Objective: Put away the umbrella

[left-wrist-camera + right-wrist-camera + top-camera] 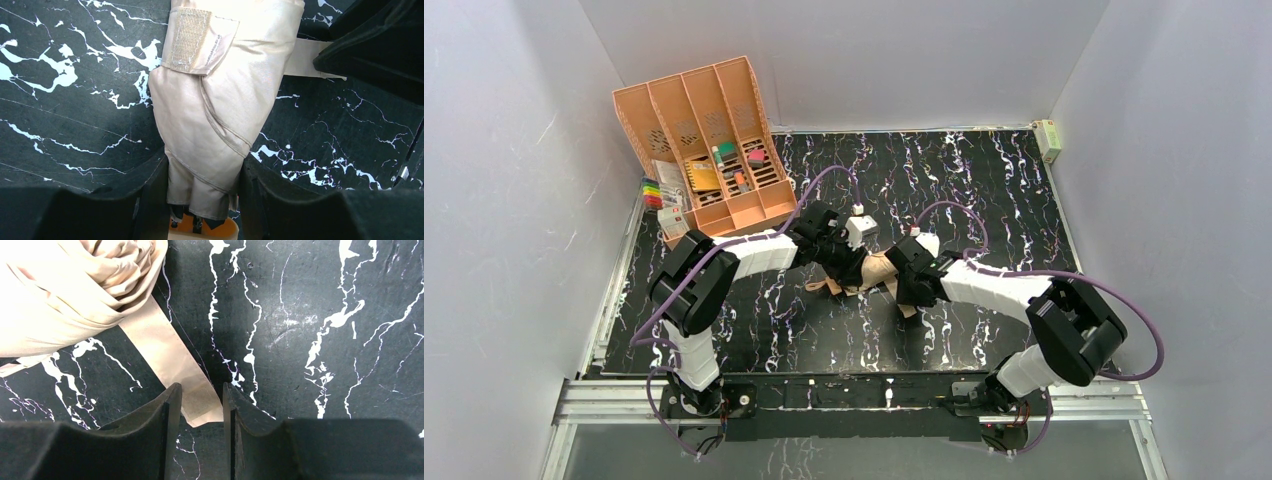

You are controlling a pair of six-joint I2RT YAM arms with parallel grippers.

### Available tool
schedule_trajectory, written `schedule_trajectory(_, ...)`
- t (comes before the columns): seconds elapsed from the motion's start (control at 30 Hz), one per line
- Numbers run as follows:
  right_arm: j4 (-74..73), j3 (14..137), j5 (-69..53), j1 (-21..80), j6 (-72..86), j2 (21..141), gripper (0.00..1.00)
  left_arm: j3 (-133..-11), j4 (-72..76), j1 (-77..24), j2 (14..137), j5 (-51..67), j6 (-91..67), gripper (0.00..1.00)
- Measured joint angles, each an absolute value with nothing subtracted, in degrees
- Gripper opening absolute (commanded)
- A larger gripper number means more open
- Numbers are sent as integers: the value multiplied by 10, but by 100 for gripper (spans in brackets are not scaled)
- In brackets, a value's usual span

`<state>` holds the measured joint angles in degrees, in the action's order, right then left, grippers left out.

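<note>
The umbrella (pixel 220 100) lies folded near the middle of the table (pixel 310 390), between the two arms. The left end effector (pixel 202 190) is clamped on its bundled fabric, one finger pressed against each side. Its loose strap (pixel 170 355) trails flat, with the tip between the narrowly parted fingers of the right end effector (pixel 201 405). I can't tell whether they pinch it.

This looks like a robotics lab: plain white walls (pixel 844 60) enclose a black marbled bench (pixel 984 180), and two cabled robot arms (pixel 754 255) are bolted to a metal rail (pixel 604 398).
</note>
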<state>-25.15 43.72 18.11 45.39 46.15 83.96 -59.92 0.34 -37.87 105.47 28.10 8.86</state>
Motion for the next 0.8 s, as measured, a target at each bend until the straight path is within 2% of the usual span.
schedule_trajectory(0.07, -253, 438, 181, 454, 458, 841, 43, -600, 1, -380, 1054, 279, 89, 0)
schedule_trajectory(0.17, -252, 437, 179, 454, 456, 841, 56, -601, -1, -380, 1055, 276, 88, 0)
schedule_trajectory(0.23, -247, 437, 174, 458, 457, 839, 59, -602, -1, -381, 1055, 275, 88, 0)
schedule_trajectory(0.33, -239, 435, 172, 466, 455, 837, 59, -603, -3, -381, 1055, 274, 87, 0)
schedule_trajectory(0.5, -241, 434, 170, 470, 449, 836, 51, -604, -5, -381, 1055, 272, 87, 0)
schedule_trajectory(0.8, -289, 479, 197, 498, 442, 891, 49, -608, -11, -382, 1056, 267, 85, 0)
